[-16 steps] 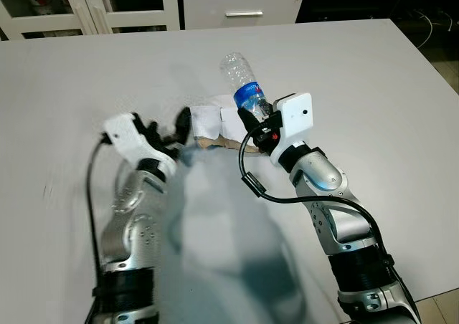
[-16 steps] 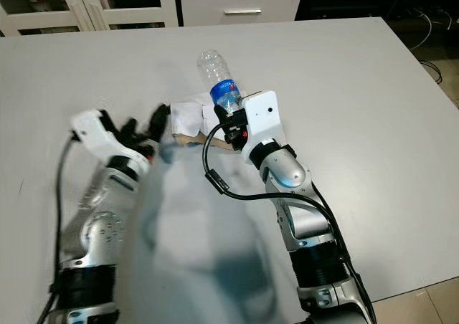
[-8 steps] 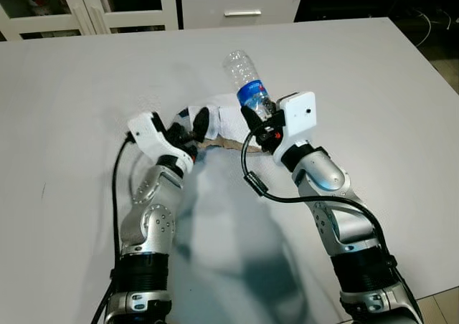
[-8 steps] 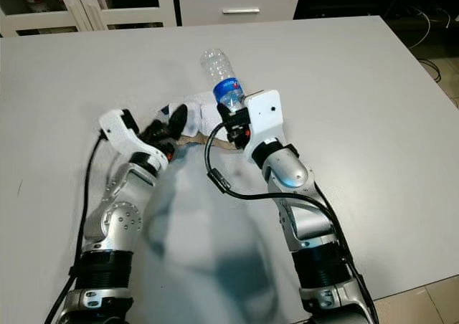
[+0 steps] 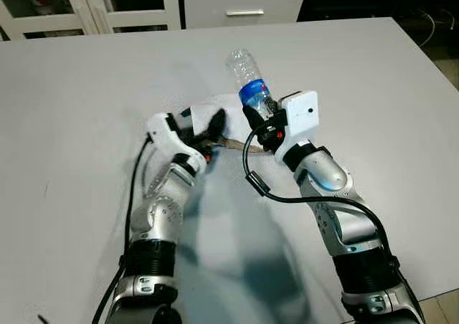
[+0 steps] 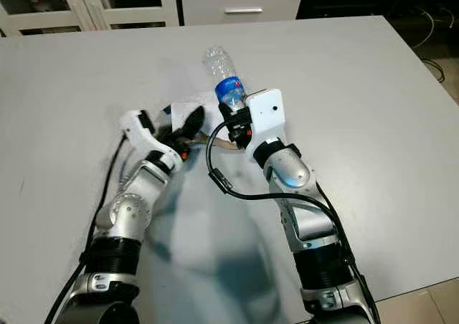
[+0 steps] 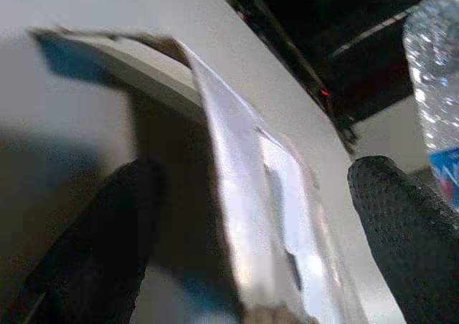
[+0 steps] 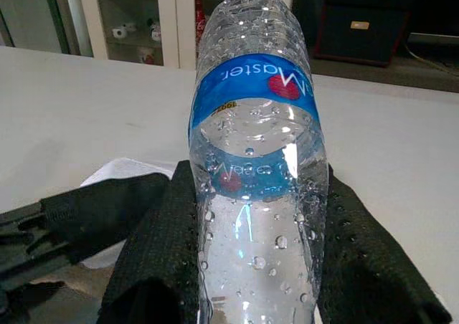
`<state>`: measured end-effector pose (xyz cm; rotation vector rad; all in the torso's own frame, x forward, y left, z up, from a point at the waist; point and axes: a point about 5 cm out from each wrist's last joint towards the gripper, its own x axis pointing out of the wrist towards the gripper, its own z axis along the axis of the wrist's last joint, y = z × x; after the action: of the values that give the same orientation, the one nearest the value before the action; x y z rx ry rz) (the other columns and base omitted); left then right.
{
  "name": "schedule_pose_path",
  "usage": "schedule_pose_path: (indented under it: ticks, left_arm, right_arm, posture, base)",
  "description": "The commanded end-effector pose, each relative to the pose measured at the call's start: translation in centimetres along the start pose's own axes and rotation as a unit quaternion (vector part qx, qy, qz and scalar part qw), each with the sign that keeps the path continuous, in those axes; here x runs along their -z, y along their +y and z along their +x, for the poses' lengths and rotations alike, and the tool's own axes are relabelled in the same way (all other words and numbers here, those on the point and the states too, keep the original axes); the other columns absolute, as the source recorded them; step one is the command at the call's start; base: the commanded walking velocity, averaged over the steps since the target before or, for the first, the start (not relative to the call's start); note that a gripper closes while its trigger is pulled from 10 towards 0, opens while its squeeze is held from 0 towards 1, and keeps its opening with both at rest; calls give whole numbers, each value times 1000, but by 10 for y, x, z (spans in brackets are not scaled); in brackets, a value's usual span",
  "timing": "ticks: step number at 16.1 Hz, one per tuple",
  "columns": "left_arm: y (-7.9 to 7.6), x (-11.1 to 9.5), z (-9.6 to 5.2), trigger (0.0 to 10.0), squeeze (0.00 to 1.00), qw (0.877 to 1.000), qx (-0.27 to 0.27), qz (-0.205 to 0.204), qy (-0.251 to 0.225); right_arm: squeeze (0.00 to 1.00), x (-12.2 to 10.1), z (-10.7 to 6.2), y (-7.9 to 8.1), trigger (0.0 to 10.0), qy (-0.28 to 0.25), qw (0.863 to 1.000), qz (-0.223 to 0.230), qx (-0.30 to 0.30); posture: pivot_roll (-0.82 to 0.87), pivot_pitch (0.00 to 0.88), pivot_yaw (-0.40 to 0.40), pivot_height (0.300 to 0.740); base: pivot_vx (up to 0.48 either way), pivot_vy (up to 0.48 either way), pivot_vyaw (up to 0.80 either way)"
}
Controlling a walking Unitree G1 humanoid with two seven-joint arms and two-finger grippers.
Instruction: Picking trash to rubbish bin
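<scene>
A clear plastic bottle (image 5: 247,77) with a blue label is held up off the grey table (image 5: 373,73), its base pointing away from me. My right gripper (image 5: 258,116) is shut on its neck half, and the wrist view shows the bottle (image 8: 254,195) squeezed between both black fingers (image 8: 147,245). Just left of it a flattened white carton (image 5: 204,112) with a brown edge lies on the table. My left gripper (image 5: 204,127) is open at that carton. In the left wrist view the carton (image 7: 251,209) stands between the two spread fingers (image 7: 93,245).
White cabinets with glass doors (image 5: 93,1) and a drawer front (image 5: 244,8) stand beyond the table's far edge. The table's right edge (image 5: 437,73) drops to the floor, where cables lie. Bare tabletop stretches to the left and right of the arms.
My left arm has swung in from the left to the white carton, and its fingers now straddle it. The right gripper with the bottle has hardly moved.
</scene>
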<state>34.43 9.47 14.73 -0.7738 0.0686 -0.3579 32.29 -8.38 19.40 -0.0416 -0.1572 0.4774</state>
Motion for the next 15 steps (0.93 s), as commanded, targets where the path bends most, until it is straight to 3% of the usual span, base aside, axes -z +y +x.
schedule_pose_path:
  ticks: [1, 4, 5, 15]
  left_arm:
    - [2, 18, 0, 10000, 0, 999, 1, -22, 38]
    - [5, 27, 3, 10000, 0, 998, 9, -30, 56]
    - [6, 29, 4, 0, 0, 998, 12, -25, 60]
    - [14, 29, 1, 0, 0, 999, 9, -28, 42]
  right_arm:
    - [0, -1, -5, -2, 10000, 0, 1000, -5, 9]
    - [0, -2, -6, -3, 10000, 2, 1000, 0, 12]
    - [0, -2, -6, -3, 10000, 2, 1000, 1, 14]
    - [0, -1, -6, -3, 10000, 6, 1000, 7, 15]
  posture:
    - [-206, 247, -40, 740]
    - [-208, 248, -38, 740]
    - [-211, 250, -37, 740]
    - [-208, 250, -40, 740]
  base:
    - [0, 0, 0]
    - [0, 0, 0]
    - [0, 0, 0]
    - [0, 0, 0]
